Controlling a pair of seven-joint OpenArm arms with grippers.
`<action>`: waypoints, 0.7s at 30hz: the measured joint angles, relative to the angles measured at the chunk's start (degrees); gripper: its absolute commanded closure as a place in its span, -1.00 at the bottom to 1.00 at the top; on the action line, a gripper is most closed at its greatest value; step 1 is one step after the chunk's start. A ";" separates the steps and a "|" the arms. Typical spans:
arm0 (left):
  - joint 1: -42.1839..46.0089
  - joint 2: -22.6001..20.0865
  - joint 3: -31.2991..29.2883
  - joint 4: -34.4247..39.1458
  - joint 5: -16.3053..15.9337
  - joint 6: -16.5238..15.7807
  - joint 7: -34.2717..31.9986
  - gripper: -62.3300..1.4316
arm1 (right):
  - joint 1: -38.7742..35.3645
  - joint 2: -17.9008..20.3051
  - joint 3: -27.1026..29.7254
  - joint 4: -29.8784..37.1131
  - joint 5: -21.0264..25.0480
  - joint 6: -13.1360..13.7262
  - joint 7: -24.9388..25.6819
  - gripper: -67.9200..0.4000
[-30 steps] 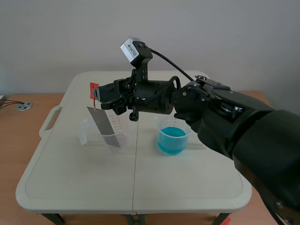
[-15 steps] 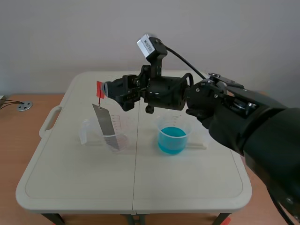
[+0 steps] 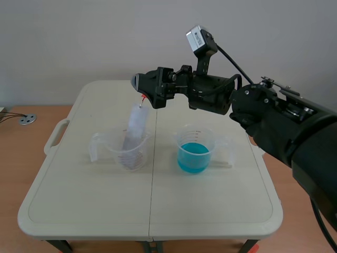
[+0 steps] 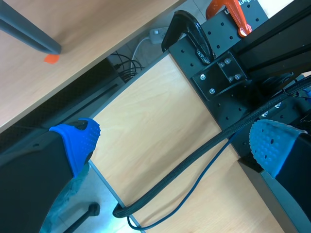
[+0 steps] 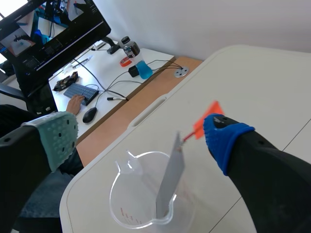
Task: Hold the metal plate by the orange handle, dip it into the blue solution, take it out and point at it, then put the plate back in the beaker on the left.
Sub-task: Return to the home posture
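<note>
Now finds right gripper (image 5: 142, 135) splayed, empty, above beaker (image 5: 127, 213); plate (image 5: 170, 174) leaning inside, long axis rising toward it, handle (image 5: 206, 119) just beside its blue pad (image 5: 226, 138); left gripper (image 4: 175, 145) splayed too, away from beaker.

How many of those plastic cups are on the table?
2. The clear beaker stands at the left with the metal plate leaning in it; the beaker of blue solution stands to its right. None looks hidden.

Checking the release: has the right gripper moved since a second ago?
Yes. The right gripper has risen and shifted across the clear beaker toward the blue solution.
</note>
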 measured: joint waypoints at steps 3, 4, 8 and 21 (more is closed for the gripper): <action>0.00 -0.02 0.00 0.00 0.00 0.00 0.00 -1.00 | -0.04 0.09 0.00 0.50 0.90 0.00 -1.18 -0.86; 0.00 -0.02 0.00 0.00 0.00 0.00 0.00 -1.00 | -0.11 0.37 -0.07 1.05 1.11 0.00 -1.57 -0.87; 0.00 -0.02 0.00 0.00 -0.02 0.00 0.00 -1.00 | -0.39 2.73 -0.44 5.68 1.86 0.02 -2.12 -0.88; -4.46 -0.02 -4.09 5.53 -1.77 0.68 -3.04 -1.00 | -14.53 13.25 4.85 23.63 2.12 0.04 -3.48 -0.88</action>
